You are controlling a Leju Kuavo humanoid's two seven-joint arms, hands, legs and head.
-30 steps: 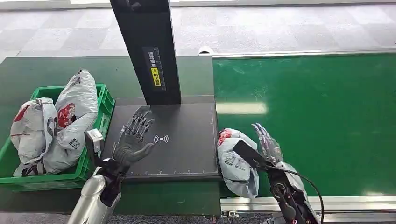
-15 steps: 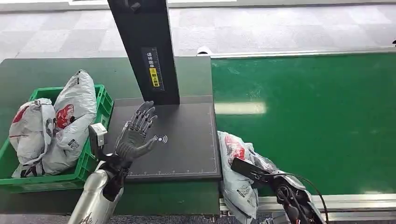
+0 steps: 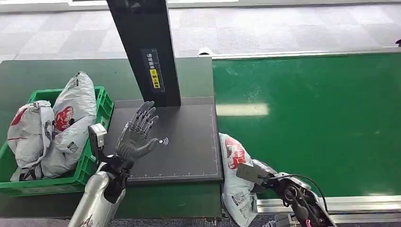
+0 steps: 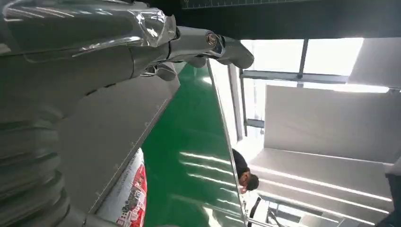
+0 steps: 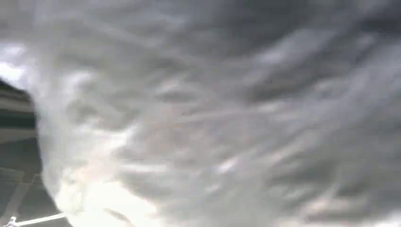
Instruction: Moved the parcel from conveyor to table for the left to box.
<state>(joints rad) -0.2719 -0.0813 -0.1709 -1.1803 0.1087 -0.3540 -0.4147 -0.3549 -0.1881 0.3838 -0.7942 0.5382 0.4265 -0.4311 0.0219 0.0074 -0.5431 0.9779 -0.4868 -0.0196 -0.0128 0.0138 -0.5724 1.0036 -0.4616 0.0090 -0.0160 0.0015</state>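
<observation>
1. The step in hand looks like carrying the parcel (image 3: 236, 177) away from the dark desk (image 3: 189, 151) onto the green belt. To do it well, the right hand (image 3: 265, 171) should lift the bag enough that its sagging lower end clears the desk edge, then sweep it away from the left hand (image 3: 135, 137).
2. The parcel hangs at the near edge of the belt, just beside the desk's corner, partly drooping over the front rail (image 3: 331, 204). It lies against the right hand's fingers. The right wrist view shows blurred grey plastic (image 5: 213, 113) pressed close to the camera.
3. The right fingers are hidden behind the bag and the wrist camera, so I cannot tell if they are closed around it; contact seems likely.
4. Soft plastic may slip or snag on the seam between belt and desk, so a slow move is wise.
5. The left hand hovers above the desk with palm down and fingers (image 3: 144, 118) open, holding nothing.
6. Beyond the left fingers' outer side stands the green box (image 3: 101, 101), already holding bags (image 3: 71, 118).
</observation>
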